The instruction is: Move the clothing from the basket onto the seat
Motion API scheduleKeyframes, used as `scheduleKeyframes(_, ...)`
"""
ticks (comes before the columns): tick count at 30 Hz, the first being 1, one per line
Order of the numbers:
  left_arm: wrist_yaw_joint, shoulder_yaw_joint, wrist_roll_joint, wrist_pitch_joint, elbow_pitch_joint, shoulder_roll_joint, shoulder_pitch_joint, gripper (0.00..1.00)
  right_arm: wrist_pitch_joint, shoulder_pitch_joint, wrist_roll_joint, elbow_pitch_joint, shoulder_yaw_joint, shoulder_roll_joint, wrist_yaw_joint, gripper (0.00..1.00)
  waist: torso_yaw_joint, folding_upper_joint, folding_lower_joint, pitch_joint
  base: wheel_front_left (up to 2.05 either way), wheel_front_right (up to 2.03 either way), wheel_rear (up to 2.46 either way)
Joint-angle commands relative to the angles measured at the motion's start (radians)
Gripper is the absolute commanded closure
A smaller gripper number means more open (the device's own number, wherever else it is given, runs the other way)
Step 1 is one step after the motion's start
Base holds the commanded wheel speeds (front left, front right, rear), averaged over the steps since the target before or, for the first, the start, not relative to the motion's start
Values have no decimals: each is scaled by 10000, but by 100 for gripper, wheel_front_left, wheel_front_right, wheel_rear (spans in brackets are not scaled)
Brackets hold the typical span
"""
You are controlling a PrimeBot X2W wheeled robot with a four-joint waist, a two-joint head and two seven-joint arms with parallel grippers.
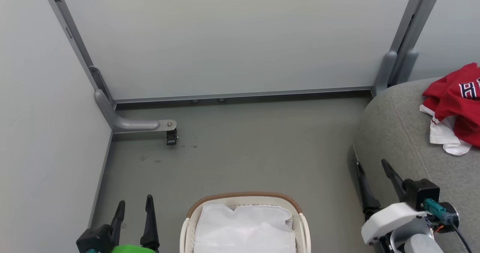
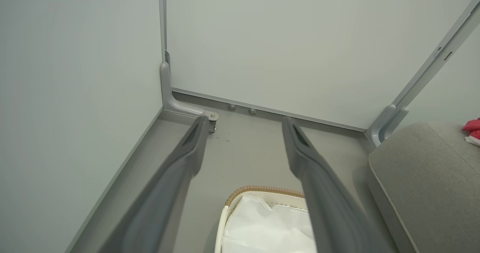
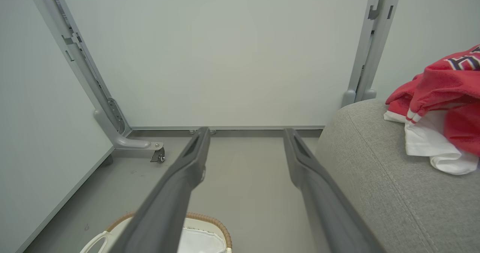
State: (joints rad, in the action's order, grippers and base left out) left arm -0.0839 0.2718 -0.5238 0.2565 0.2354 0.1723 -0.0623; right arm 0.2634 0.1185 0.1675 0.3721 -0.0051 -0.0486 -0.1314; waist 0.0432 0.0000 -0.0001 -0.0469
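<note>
Left hand [image 1: 135, 200] and right hand [image 1: 371, 163], fingers apart, flanking basket [image 1: 243, 196]; clothing [image 1: 455, 103] on seat [image 1: 397, 133], caster foot [image 1: 171, 136] beyond.

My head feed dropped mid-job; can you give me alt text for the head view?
Red and white clothing lies crumpled on the grey seat at the right edge. The basket stands on the floor at bottom centre, with its white liner showing. The left gripper and right gripper are open and empty either side of it.
</note>
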Motion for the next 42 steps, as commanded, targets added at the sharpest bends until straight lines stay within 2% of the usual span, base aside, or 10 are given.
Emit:
scheduleKeyframes(1, -5, 28, -47, -16, -24, -5, -159, 0, 18, -243, -93, -121, 68, -40, 15, 0, -33, 0, 1, -27, 0, 0, 0)
scheduleKeyframes(8, -51, 181, -73, -163, 7, -30, -254, 0, 18, -706, 271, -356, 110, -41, 15, 0, -155, 0, 1, -70, 0, 0, 0)
scheduleKeyframes(29, -76, 208, -192, -138, 53, 22, -111, 0, 18, -591, 212, -305, 0, -40, 15, 0, -135, 0, 1, 11, 0, 0, 0)
scheduleKeyframes(30, -57, 226, -208, -177, 50, -18, -100, 100, 0, -621, 254, -307, 21, 6, 0, 100, -135, 0, 1, 14, 0, 0, 0)
scheduleKeyframes(34, -42, 250, -268, -227, 354, -73, -121, 100, -50, -760, 324, 0, 20, 78, 0, 100, -136, 0, 1, 17, 0, 0, 0)
scheduleKeyframes(42, 195, -187, -1433, -594, 327, -188, 85, 100, -496, -640, 1851, -102, -143, 66, 1, 100, -155, 0, 1, 47, 0, 0, 0)
